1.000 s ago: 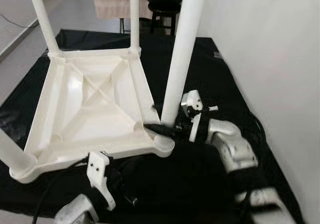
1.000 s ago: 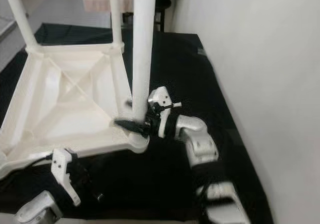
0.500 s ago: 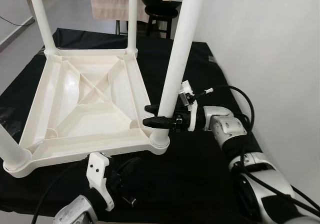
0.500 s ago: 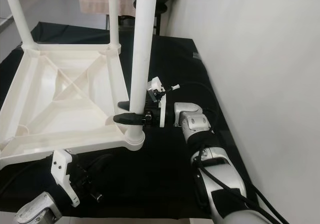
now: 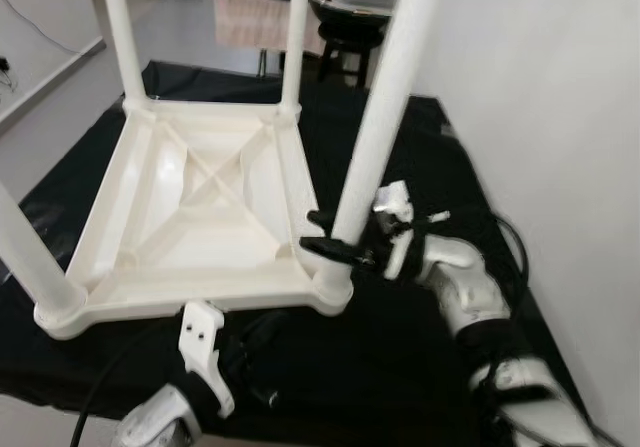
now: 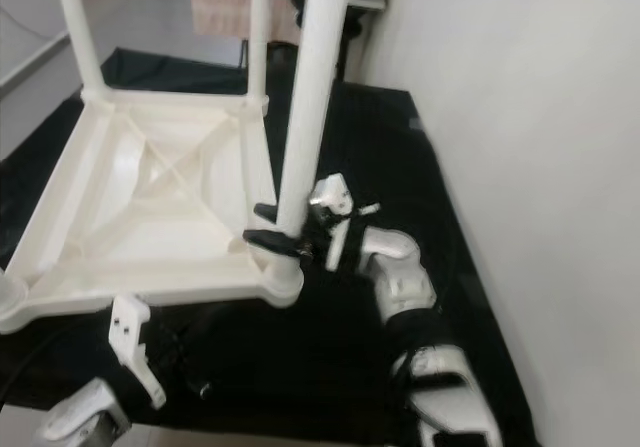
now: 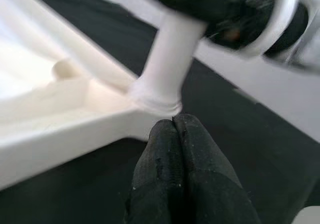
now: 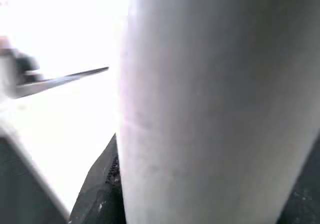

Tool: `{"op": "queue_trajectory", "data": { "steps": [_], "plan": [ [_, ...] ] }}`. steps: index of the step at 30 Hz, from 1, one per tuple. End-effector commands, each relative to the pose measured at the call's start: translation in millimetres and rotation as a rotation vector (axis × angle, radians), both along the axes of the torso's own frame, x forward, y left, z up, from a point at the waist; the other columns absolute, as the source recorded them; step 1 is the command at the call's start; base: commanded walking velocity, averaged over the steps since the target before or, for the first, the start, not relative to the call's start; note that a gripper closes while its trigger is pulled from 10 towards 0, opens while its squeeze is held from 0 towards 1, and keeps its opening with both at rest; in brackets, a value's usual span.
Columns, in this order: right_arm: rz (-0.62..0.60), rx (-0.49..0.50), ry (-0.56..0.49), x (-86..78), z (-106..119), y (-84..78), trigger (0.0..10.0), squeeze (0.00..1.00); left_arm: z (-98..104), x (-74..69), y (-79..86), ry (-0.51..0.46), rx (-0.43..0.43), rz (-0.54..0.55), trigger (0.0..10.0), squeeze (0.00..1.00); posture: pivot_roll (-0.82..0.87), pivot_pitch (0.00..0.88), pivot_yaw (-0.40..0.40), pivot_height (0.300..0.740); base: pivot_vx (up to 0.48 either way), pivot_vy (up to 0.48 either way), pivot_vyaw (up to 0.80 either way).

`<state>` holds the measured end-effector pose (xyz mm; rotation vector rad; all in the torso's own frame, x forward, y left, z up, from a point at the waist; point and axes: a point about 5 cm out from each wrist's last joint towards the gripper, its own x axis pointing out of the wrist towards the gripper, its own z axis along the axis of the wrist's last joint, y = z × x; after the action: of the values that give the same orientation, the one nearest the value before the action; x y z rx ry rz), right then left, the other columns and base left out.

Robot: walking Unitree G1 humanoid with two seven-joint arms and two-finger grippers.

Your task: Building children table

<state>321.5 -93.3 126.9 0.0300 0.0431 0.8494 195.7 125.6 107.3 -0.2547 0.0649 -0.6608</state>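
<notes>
Right gripper (image 5: 330,237) is on the near-right leg (image 5: 375,142) of the upturned white table (image 5: 190,217), low down by the corner socket, at about 4 o'clock from the tabletop's centre. Its two black fingers sit one on each side of the leg, spread just as wide as the leg is thick and pressed against it, so it has hold of that leg. In the right wrist view the leg (image 8: 220,103) looms huge and pale, with a sliver of black finger (image 8: 102,184) showing beside it; the other finger shows at the lower right, on the leg's other side.

Left gripper (image 7: 175,134), seen in its wrist view, has both fingers pressed together with nothing between them, hovering just off the table's near-right corner, over the black cloth (image 5: 400,357). In the head views its fingertips are lost against the dark cloth at 6 o'clock, under the table's near edge; only the white wrist bracket (image 5: 203,352) is plain.

The table lies top-down on the cloth, legs pointing up. Three legs run out of the picture's upper edge, the near-left one out of its left edge. The whole scene is soft with blur, and the background furniture at 12 o'clock is too hazy to name.
</notes>
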Motion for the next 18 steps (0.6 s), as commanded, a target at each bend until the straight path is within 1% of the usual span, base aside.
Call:
{"op": "queue_trajectory", "data": {
  "steps": [1, 2, 4, 6, 8, 10, 11, 12, 13, 14, 15, 16, 17, 18],
  "plan": [
    [-0.149, -0.322, 0.149, -23.6, -50, -7.6, 0.0, 0.00, -1, -1.1, 0.8, 0.008, -0.010, 0.000, 10.0, 0.00, 0.04, 0.044, -0.121, 0.740, 0.000, 0.000, 0.00],
    [-0.190, -0.361, 0.127, -25.3, -49, -5.0, 0.0, 0.00, 0, 0.4, 0.9, 0.009, -0.013, -0.005, 10.0, 0.00, 0.01, 0.034, -0.081, 0.740, 0.000, 0.000, 0.00],
    [-0.177, -0.377, 0.113, -24.2, -48, -3.9, 0.0, 0.00, 0, 1.5, 0.6, 0.010, -0.015, -0.009, 10.0, 0.00, 0.02, 0.037, -0.084, 0.740, 0.000, 0.000, 0.00],
    [-0.169, -0.349, 0.138, -17.3, -48, -7.2, 0.0, 0.00, -1, 2.6, -0.1, 0.014, -0.013, -0.019, 10.0, 0.00, 0.03, 0.039, -0.089, 0.740, 0.000, 0.000, 0.00],
    [-0.169, -0.349, 0.138, -17.3, -48, -7.2, 0.0, 0.00, -1, 2.6, -0.1, 0.014, -0.013, -0.019, 10.0, 0.00, 0.03, 0.039, -0.089, 0.740, 0.000, 0.000, 0.00],
    [-0.114, -0.337, 0.122, -18.1, -46, -2.6, 0.0, 0.00, 0, 2.1, 0.3, 0.011, -0.014, -0.012, 10.0, 0.00, 0.04, 0.039, -0.092, 0.740, 0.000, 0.000, 0.00],
    [-0.112, -0.301, 0.113, -16.0, -42, -2.6, 4.4, 0.00, 0, 2.2, 0.1, 0.009, -0.014, -0.008, 10.0, 0.00, 0.04, 0.038, -0.091, 0.740, 0.000, 0.000, 0.00],
    [-0.086, -0.253, 0.125, -16.7, -38, -1.5, 10.0, 0.00, 0, 2.3, -0.2, 0.007, -0.014, -0.006, 10.0, 0.00, 0.04, 0.038, -0.091, 0.740, 0.000, 0.000, 0.00],
    [-0.041, -0.206, 0.146, -16.2, -35, -0.1, 10.0, 1.00, 0, 2.5, -0.5, 0.006, -0.013, -0.005, 10.0, 0.00, 0.04, 0.037, -0.091, 0.740, 0.000, 0.000, 0.00],
    [0.023, -0.165, 0.149, -14.5, -29, 1.6, 10.0, 1.00, 0, 2.6, -0.6, 0.006, -0.012, -0.006, 10.0, 0.00, 0.04, 0.035, -0.091, 0.740, 0.000, 0.000, 0.00],
    [0.023, -0.165, 0.149, -14.5, -29, 1.6, 10.0, 1.00, 0, 2.6, -0.6, 0.006, -0.012, -0.006, 10.0, 0.00, 0.04, 0.035, -0.091, 0.740, 0.000, 0.000, 0.00],
    [0.065, -0.149, 0.149, -16.1, -23, 4.7, 10.0, 1.00, 0, 2.8, -0.8, 0.006, -0.013, -0.007, 10.0, 0.00, 0.04, 0.034, -0.090, 0.740, 0.000, 0.000, 0.00],
    [0.122, -0.138, 0.132, -17.5, -17, 7.6, 10.0, 1.00, 0, 2.9, -0.9, 0.007, -0.013, -0.009, 10.0, 0.00, 0.04, 0.034, -0.089, 0.740, 0.000, 0.000, 0.00],
    [0.214, -0.119, 0.072, -16.1, -4, 8.5, 10.0, 1.00, 0, 3.0, -1.2, 0.009, -0.014, -0.010, 10.0, 0.00, 0.05, 0.031, -0.089, 0.740, 0.000, 0.000, 0.00]
  ]
}}
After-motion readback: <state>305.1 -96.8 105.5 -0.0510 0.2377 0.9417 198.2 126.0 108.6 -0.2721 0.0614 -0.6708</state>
